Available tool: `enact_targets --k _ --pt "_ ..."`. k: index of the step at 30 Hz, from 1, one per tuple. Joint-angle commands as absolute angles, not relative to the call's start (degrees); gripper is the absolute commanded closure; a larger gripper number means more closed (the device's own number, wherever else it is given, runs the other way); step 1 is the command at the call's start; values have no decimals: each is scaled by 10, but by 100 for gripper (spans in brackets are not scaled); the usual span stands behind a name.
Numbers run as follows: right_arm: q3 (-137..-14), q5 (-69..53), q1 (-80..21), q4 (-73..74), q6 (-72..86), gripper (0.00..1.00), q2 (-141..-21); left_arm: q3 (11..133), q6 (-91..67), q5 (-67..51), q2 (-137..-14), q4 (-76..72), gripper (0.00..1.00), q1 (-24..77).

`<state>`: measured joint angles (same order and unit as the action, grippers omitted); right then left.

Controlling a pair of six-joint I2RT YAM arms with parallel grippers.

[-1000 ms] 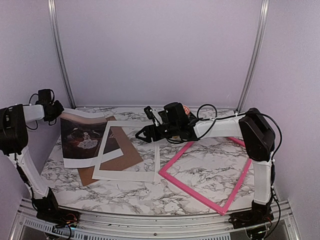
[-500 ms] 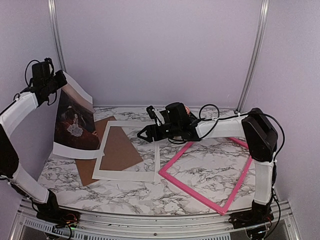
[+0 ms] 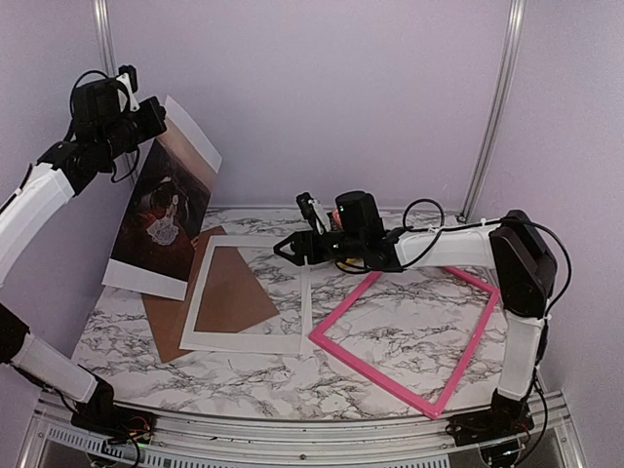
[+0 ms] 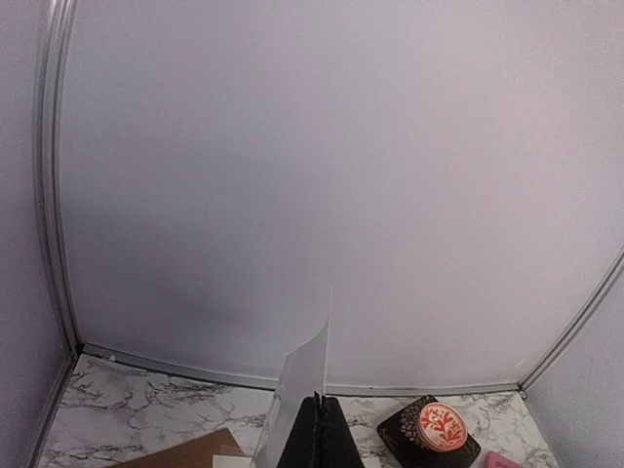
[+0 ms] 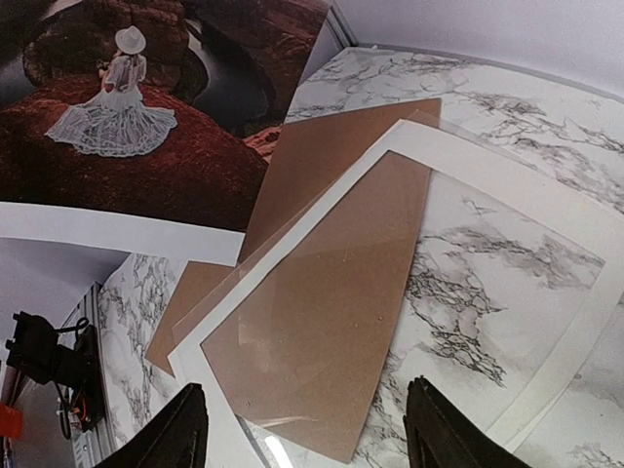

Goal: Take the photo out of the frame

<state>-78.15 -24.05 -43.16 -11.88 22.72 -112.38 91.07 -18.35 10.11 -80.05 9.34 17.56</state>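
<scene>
My left gripper (image 3: 148, 115) is shut on the top edge of the photo (image 3: 163, 207) and holds it up in the air at the far left, its bottom edge near the table. The photo shows a dark reddish scene with a white-dressed figure; it also shows in the right wrist view (image 5: 146, 107) and edge-on in the left wrist view (image 4: 302, 390). The pink frame (image 3: 414, 331) lies flat at the right, empty. My right gripper (image 3: 285, 250) is open, low over the table's middle, above a white mat (image 5: 507, 185).
A brown backing board (image 3: 229, 290) lies under the white mat (image 3: 249, 336) at the left centre. A dark coaster with a red-patterned disc (image 4: 439, 429) sits at the back near the wall. The right arm stretches across the table's middle.
My left gripper has lifted the photo from low over the table to high at the far left. The right arm has shifted slightly right.
</scene>
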Motion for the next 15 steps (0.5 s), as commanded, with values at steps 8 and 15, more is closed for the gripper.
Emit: enact_targets --k 8,15 --pt "-716 -208 -396 -161 242 33 -1052 1013 -180 203 -831 126 100 348" --pt "-683 -162 -393 -139 240 33 -1009 1071 -262 257 -878 209 100 337"
